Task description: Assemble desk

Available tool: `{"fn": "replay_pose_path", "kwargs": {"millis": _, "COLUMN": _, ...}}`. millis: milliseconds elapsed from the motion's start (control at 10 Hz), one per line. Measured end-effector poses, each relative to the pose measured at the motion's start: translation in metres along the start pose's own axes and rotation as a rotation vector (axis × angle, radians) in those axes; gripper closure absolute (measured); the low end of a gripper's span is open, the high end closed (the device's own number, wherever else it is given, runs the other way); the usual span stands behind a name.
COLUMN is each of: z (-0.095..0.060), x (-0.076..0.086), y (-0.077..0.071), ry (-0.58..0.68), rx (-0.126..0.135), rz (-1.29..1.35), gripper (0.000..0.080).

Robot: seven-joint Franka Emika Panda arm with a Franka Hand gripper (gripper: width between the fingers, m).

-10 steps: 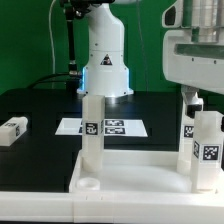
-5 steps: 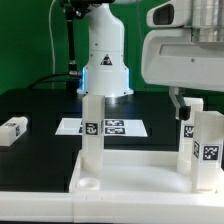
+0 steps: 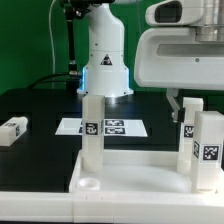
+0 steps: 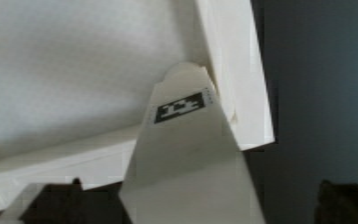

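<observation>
Gripper first: the arm's white two-finger gripper (image 3: 182, 102) is spread wide with nothing in it, hanging over the near corner of the big white plastic rimmed tabletop (image 3: 140, 175) on the exterior view's right. Directly under it is a short square white leg (image 3: 188, 130) with a black-and-white tag, standing upright at that corner, its top about level with the fingers. In the wrist view that leg runs up the middle and the two dark fingertips (image 4: 51, 205) sit well off to either side of it, with a gap on both sides, so no contact. A second tagged white leg (image 3: 208, 150) stands upright just behind it on the same side of the tabletop. A third upright white leg (image 3: 92, 125) is at the tabletop's far corner on the exterior view's left, with an open round socket (image 3: 88, 185) in front of it. The fourth leg (image 3: 12, 130) lies flat on the black table (image 3: 40, 105), off past the tabletop's left side. The flat white marker board (image 3: 112, 127) lies behind the tabletop's far rim.
</observation>
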State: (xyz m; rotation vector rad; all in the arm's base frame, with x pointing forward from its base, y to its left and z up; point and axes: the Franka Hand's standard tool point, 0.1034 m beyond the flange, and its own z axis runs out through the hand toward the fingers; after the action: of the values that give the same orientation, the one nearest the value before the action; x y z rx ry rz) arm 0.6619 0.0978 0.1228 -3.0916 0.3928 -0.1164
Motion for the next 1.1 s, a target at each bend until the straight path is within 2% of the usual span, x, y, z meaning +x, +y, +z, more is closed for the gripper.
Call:
{"fn": "replay_pose_path", "kwargs": {"millis": 200, "z": 0.0001, "x": -0.0001, "y": -0.0001, "ry": 0.0, "rx": 0.0, "rz": -0.085, "gripper": 0.0151}}
{"fn": "replay_pose_path", "kwargs": {"millis": 300, "z": 0.0001, "x": 0.0001, "y": 0.0003, "ry": 0.0, "rx": 0.0, "rz": -0.084, "gripper": 0.024}}
{"fn": "replay_pose_path", "kwargs": {"millis": 500, "z": 0.0001, "x": 0.0001, "y": 0.0004, "ry": 0.0, "rx": 0.0, "rz": -0.083, "gripper": 0.0515}}
{"fn": "replay_pose_path", "kwargs": {"millis": 700, "z": 0.0002, "x": 0.0001, "y": 0.0003, "ry": -0.001, "rx": 0.002, "rz": -0.043, "gripper": 0.0511}}
{"fn": "replay_pose_path", "kwargs": {"millis": 900, "z": 0.0002, "x": 0.0001, "y": 0.0007, "ry": -0.001, "rx": 0.001, "rz": 0.103, "gripper": 0.0511}}
{"fn": "replay_pose_path", "kwargs": {"millis": 1100, "z": 0.0009, "x": 0.0017, "y": 0.0043, "ry": -0.006, "rx": 0.012, "rz": 0.282, "gripper": 0.0511}}
